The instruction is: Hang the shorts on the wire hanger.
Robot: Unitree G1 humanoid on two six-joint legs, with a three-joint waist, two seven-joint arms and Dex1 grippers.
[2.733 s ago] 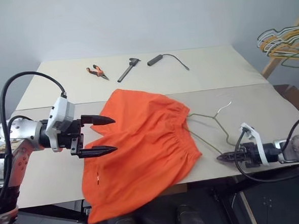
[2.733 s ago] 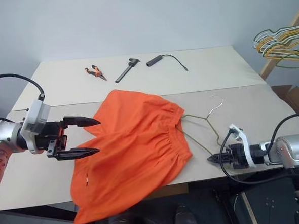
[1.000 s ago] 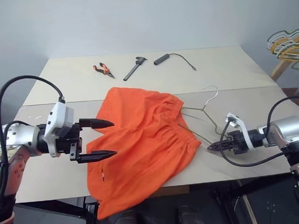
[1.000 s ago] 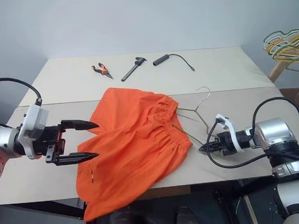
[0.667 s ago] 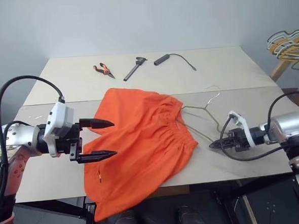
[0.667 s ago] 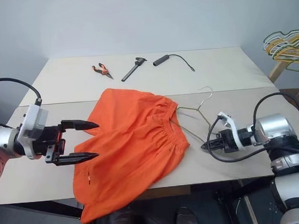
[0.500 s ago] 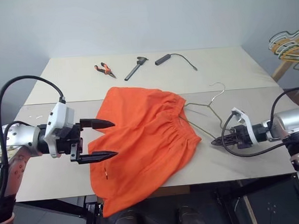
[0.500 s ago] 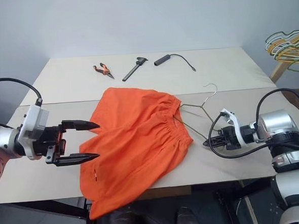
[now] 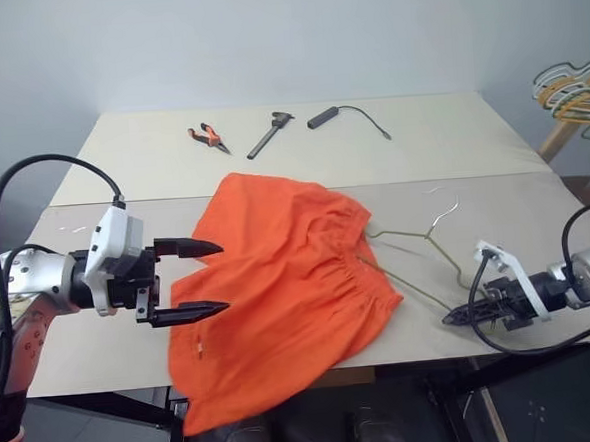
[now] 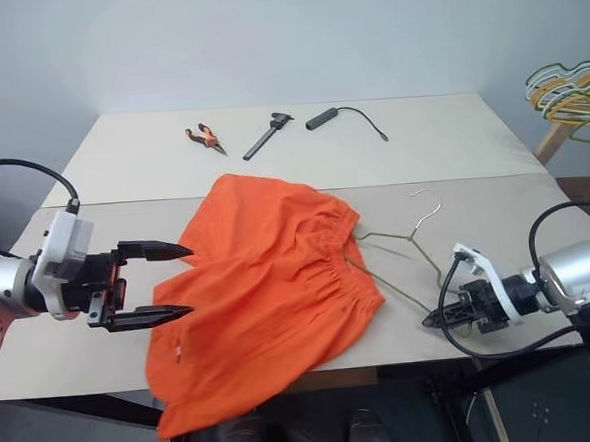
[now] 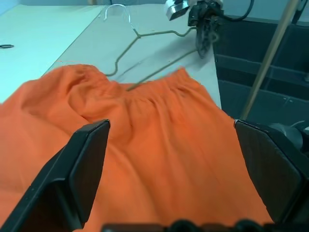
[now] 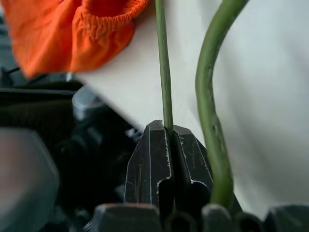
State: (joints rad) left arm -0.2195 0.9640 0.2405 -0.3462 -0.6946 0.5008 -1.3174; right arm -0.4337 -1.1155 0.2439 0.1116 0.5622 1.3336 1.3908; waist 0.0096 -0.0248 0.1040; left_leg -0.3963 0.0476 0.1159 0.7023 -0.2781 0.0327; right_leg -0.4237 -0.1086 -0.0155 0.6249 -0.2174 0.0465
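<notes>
Across the near half of the counter (image 9: 91,163), the shorts (image 9: 279,282) lie spread flat, one leg spilling over the front edge, and they look thin, limp and light: fabric that will sag, bunch and slide rather than keep any shape. The gathered waistband (image 9: 363,267) is probably the best place to take them, since the elastic gives a thicker fold to pinch. Just beside that waistband, the wire hanger (image 9: 416,236) runs away from the cloth with one end tucked under it; it seems stiff yet springy, and slick enough to twist in a pinch (a grip near a corner would likely hold it steadier). At its outer end the right gripper (image 12: 166,145) is clamped together on the wire, near the counter's front edge. On the other side, the left gripper (image 9: 193,279) hovers with its fingers spread wide, holding nothing, at the shorts' far edge.
</notes>
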